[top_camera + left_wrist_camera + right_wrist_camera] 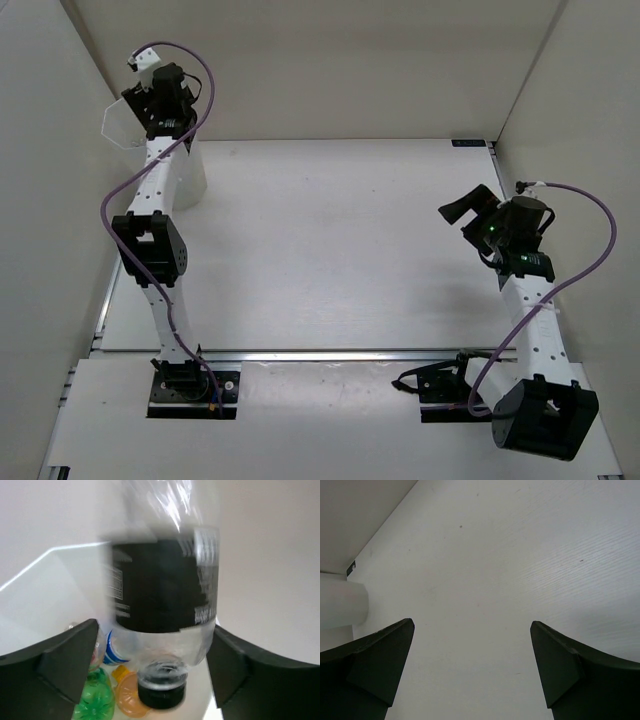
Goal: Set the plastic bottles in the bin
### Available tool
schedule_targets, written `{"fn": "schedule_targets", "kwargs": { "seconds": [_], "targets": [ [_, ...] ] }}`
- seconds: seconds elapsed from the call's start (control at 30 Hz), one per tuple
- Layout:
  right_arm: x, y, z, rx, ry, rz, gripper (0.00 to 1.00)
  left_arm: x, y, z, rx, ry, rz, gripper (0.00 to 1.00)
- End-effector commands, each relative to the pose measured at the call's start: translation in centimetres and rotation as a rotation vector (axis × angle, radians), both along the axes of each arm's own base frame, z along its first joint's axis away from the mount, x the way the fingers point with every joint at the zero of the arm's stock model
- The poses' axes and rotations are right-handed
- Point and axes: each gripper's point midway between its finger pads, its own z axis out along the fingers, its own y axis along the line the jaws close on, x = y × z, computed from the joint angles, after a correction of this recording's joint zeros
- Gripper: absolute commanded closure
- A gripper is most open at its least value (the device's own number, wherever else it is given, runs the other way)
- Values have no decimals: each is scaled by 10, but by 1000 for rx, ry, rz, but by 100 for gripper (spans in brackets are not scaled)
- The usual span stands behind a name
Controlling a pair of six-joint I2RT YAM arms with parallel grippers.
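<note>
Left wrist view: the left gripper is spread, released, either side of a blurred clear plastic bottle with a black label, cap down over the tall translucent white bin. It could clip the rim and bounce out. I count four bottles: this one, plus a green bottle, a blue-labelled bottle and an orange bottle inside. The right gripper gapes empty.

My left arm stretched to far-left corner, wrist above bin. Bin stands on table, close by left wall. My right arm bent at right side; right gripper over table, pointing left, well apart from bin.
</note>
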Motion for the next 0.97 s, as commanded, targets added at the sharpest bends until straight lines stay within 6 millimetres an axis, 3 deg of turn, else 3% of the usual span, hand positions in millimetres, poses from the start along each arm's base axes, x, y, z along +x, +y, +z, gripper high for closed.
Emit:
{"fn": "schedule_targets", "kwargs": {
  "seconds": [0.0, 0.07, 0.23, 0.3, 0.33, 0.37, 0.4, 0.43, 0.53, 0.57, 0.63, 0.67, 0.73, 0.83, 0.93],
  "targets": [
    [2, 3, 2, -4, 4, 21, 1, -15, -3, 46, -31, -102, 8, 1],
    [3, 5, -3, -13, 21, 31, 1, -17, -13, 44, -33, -109, -29, 1],
    [2, 6, 4, -71, 38, 47, 1, -43, -46, 70, -60, -113, -148, 2],
    [-3, 2, 1, -105, 55, 58, 1, -54, -77, 50, -108, -25, -288, 1],
    [-7, 1, -1, -111, 79, 64, 0, -68, -93, 58, -118, -23, -339, 2],
    [-9, 0, -4, -136, 96, 74, 1, -76, -102, 31, -133, 53, -385, 1],
    [-16, -4, -11, -172, 139, 88, 1, -95, -125, 7, -153, 131, -445, 2],
    [-23, -5, -20, -177, 205, 93, 1, -113, -143, 13, -158, 131, -491, 1],
    [-42, -21, -44, -285, 370, 100, 0, -176, -197, -81, -234, 365, -669, 1],
    [-44, -25, -47, -297, 392, 95, 1, -193, -202, -89, -272, 378, -672, 2],
    [-54, -27, -56, -320, 425, 116, 1, -237, -218, -148, -317, 539, -737, 1],
    [-55, -31, -54, -332, 412, 106, 1, -254, -220, -153, -326, 568, -754, 2],
    [-55, -30, -48, -327, 354, 94, 1, -290, -208, -191, -323, 677, -701, 1],
    [-56, -22, -42, -318, 270, 120, 1, -322, -190, -208, -424, 678, -633, 2],
    [-60, -18, -46, -338, 288, 127, 0, -331, -181, -197, -473, 587, -615, 2]
  ]
}}
